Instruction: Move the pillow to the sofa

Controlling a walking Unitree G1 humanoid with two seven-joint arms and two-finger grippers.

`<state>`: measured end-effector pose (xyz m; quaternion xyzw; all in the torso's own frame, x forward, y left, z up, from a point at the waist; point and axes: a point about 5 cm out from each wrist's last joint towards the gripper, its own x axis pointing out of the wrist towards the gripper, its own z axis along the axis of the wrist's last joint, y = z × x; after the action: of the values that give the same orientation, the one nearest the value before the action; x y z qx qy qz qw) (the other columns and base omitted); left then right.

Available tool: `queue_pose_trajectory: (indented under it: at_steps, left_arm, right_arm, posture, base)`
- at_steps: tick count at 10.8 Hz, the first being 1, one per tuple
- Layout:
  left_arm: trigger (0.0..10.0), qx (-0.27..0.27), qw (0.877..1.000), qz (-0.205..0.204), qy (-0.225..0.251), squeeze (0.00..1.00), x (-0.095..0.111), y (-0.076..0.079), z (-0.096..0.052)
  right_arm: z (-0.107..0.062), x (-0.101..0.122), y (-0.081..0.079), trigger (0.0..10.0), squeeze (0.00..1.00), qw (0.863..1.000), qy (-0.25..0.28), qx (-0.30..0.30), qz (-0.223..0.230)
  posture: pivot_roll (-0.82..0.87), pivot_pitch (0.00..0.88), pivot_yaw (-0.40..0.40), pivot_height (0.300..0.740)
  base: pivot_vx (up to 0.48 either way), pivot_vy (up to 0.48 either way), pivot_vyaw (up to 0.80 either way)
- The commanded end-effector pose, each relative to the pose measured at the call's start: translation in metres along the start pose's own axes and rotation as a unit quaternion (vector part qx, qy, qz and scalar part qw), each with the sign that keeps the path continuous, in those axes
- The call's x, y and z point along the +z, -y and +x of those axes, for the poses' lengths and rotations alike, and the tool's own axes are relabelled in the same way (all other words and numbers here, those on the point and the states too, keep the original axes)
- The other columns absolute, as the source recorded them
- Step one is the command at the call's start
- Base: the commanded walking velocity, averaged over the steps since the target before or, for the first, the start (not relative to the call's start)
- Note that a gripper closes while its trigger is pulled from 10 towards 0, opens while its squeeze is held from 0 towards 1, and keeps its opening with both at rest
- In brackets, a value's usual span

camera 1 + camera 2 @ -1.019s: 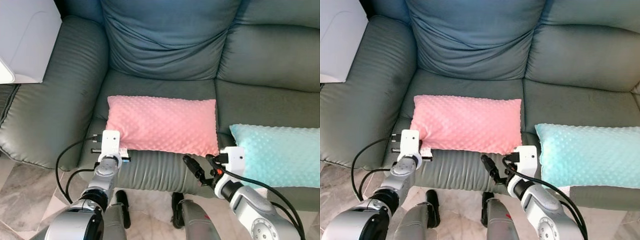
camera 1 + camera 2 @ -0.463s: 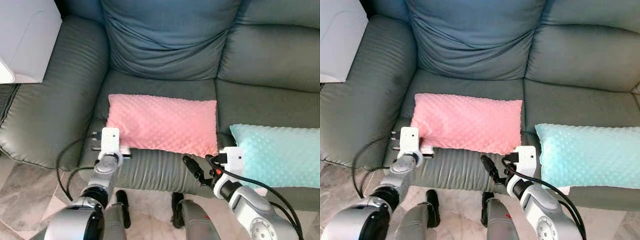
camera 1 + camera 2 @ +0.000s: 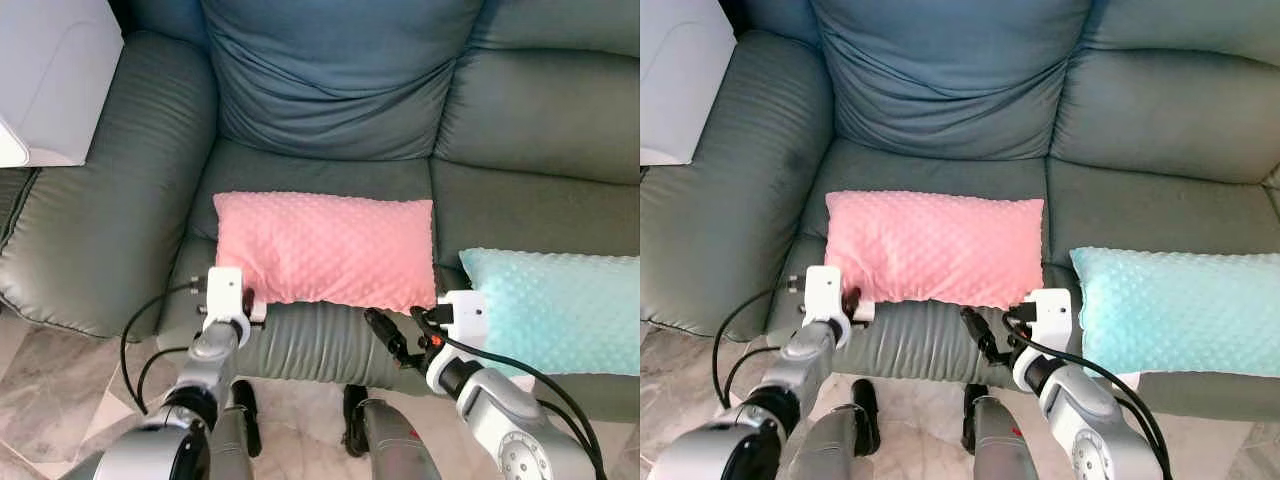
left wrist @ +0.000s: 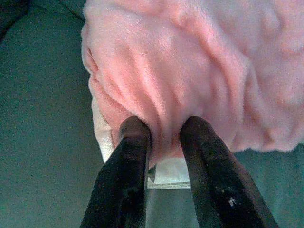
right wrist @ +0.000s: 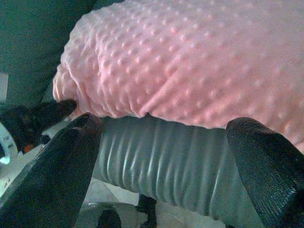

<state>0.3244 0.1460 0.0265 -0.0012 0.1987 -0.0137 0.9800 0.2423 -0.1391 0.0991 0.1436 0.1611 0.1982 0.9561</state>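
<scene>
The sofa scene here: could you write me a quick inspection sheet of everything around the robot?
Surface: grey-green sofa, seat cushions ribbed at the front edge.
Job's things: pink pillow lying flat on the sofa's left seat.
Clutter: turquoise pillow on the seat to the right.
Grippers: left gripper pinching the pink pillow's near corner; right gripper open, just off the pillow's near edge, touching nothing.
Cables: black cables looping from both wrists.
Surroundings: white box beyond the armrest; marble floor.

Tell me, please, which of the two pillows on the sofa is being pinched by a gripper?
The pink pillow: the left gripper is shut on its corner. The turquoise pillow beside it lies untouched.
</scene>
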Motion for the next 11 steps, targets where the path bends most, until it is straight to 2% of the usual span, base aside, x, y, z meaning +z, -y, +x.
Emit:
queue_pose_trajectory:
  at_steps: [1, 2, 5, 7, 9, 11]
  left_arm:
    - [10.0, 0.003, 1.000, 0.013, -0.011, 1.00, -0.012, -0.007, -0.005]
    - [10.0, 0.021, 0.999, 0.040, 0.002, 1.00, -0.009, -0.017, -0.006]
    - [10.0, 0.062, 0.993, 0.088, 0.036, 1.00, 0.007, -0.037, -0.005]
    - [10.0, 0.072, 0.990, 0.106, 0.063, 1.00, 0.019, -0.045, -0.004]
    - [10.0, 0.082, 0.985, 0.105, 0.110, 1.00, 0.040, -0.057, -0.005]
    - [10.0, 0.070, 0.985, 0.066, 0.142, 1.00, 0.052, -0.056, -0.007]
  right_arm:
    - [-0.003, -0.010, 0.002, 10.0, 0.00, 1.000, -0.018, -0.005, 0.008]
    - [-0.002, -0.010, 0.002, 10.0, 0.00, 1.000, -0.018, -0.004, 0.008]
    - [0.000, -0.009, 0.002, 10.0, 0.00, 1.000, -0.014, -0.001, 0.006]
    - [0.001, -0.008, 0.003, 10.0, 0.00, 1.000, -0.012, -0.002, 0.004]
    - [0.007, -0.004, 0.004, 10.0, 0.00, 1.000, -0.005, 0.001, 0.001]
    - [0.015, 0.001, 0.004, 10.0, 0.00, 1.000, 0.006, 0.006, -0.006]
  posture:
    - [-0.20, 0.403, -0.016, 0.740]
    - [-0.19, 0.400, -0.015, 0.740]
    - [-0.19, 0.390, -0.015, 0.740]
    - [-0.18, 0.384, -0.012, 0.740]
    - [-0.16, 0.353, -0.007, 0.740]
    - [-0.15, 0.323, -0.003, 0.740]
  base:
    - [0.000, 0.000, 0.00]
    - [0.000, 0.000, 0.00]
    - [0.000, 0.000, 0.00]
    - [0.000, 0.000, 0.00]
    - [0.000, 0.000, 0.00]
    - [0.000, 0.000, 0.00]
